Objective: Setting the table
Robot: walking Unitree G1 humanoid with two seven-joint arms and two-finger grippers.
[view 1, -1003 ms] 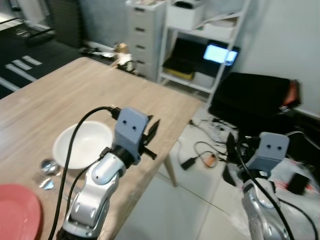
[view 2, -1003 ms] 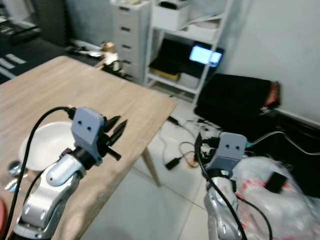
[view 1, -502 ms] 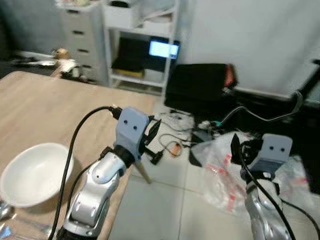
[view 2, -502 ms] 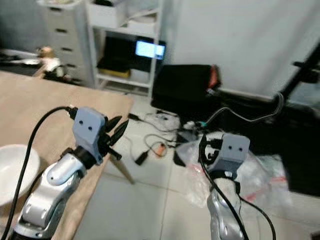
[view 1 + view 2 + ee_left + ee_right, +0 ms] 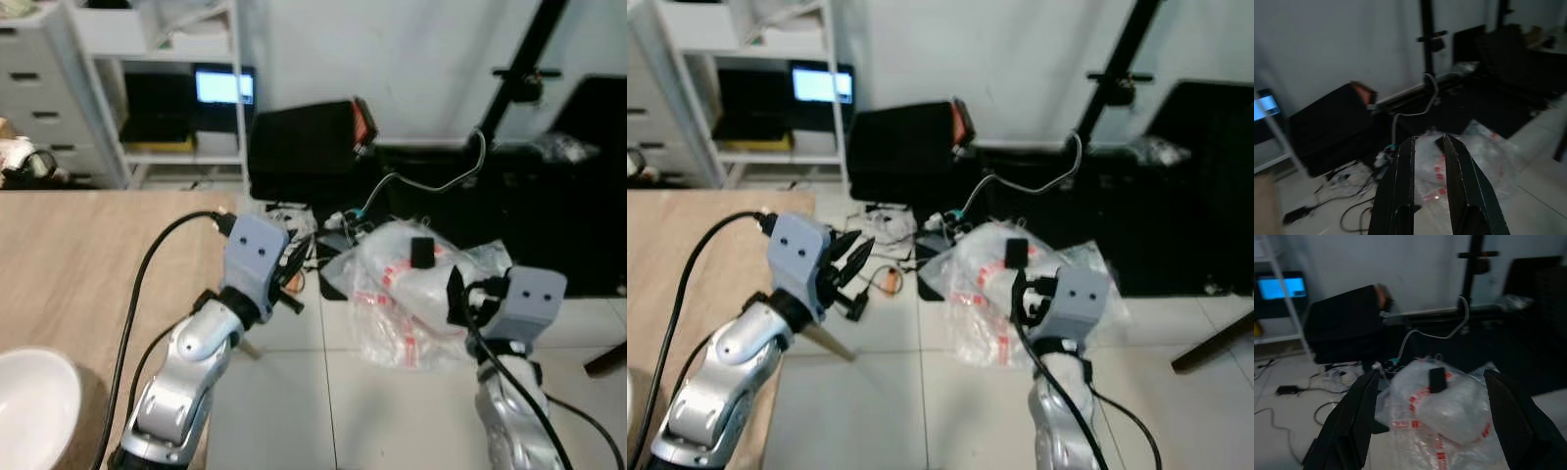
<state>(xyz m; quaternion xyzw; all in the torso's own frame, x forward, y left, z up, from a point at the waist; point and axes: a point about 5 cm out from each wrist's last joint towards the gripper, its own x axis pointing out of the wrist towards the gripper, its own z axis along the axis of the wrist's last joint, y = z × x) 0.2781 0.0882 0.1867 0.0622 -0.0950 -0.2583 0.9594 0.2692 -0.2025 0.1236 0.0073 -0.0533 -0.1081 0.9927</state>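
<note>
Moved since earlier: camera has swung to the robot's right; the table (image 5: 88, 264) slid toward the left edge, the red plate and spoons have left the frame, and the floor clutter now sits centre. The arms keep the same raised pose in the picture.
Bowl: white bowl (image 5: 34, 406) rests on the table at the lower left corner, partly cut off by the frame edge, well apart from both grippers.
Left gripper: left gripper (image 5: 291, 266) is raised over the table's right edge, fingers close together with a narrow gap, holding nothing, pointing out at the floor.
Right gripper: right gripper (image 5: 1432, 426) is held out over the tiles, fingers spread wide apart, empty.
Floor: plastic bag (image 5: 421, 294) with red print lies on the tiles ahead, beside a black case (image 5: 304, 147) and loose cables (image 5: 887, 220); a shelf (image 5: 167, 88) with a lit screen (image 5: 223, 86) stands behind.
Step in hand: likely turning away from the table, empty-handed, to fetch another item; part of the setting is already laid.
Next move: calls for finishing the turn, finding the next piece of tableware, and steering round the bag and cables underfoot.
</note>
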